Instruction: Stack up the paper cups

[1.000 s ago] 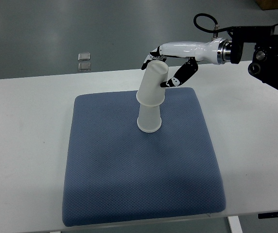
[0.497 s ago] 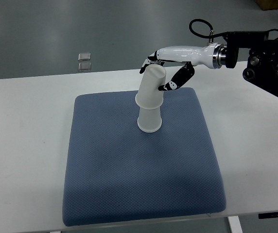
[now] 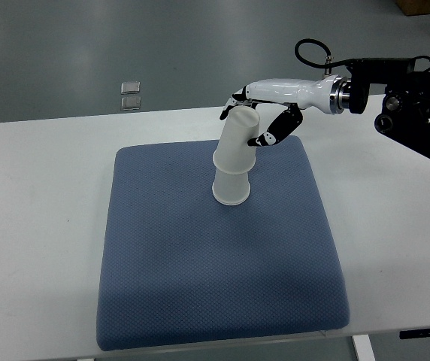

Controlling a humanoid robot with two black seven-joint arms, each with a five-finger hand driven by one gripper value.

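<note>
Two white paper cups stand upside down on the blue mat (image 3: 215,263). The upper cup (image 3: 237,141) sits tilted over the lower cup (image 3: 231,186), covering its top part. My right hand (image 3: 249,120) reaches in from the right, with its fingers (image 3: 234,98) behind the upper cup's top and its thumb (image 3: 275,129) on the near right side, grasping it. The left arm is out of view.
The mat lies on a white table (image 3: 34,226). Two small square objects (image 3: 130,94) lie on the grey floor beyond the table's far edge. The black body of the right arm (image 3: 414,105) fills the upper right corner.
The upper cup has slid a little lower onto the bottom cup and stands slightly more upright. My right hand has stayed on it.
</note>
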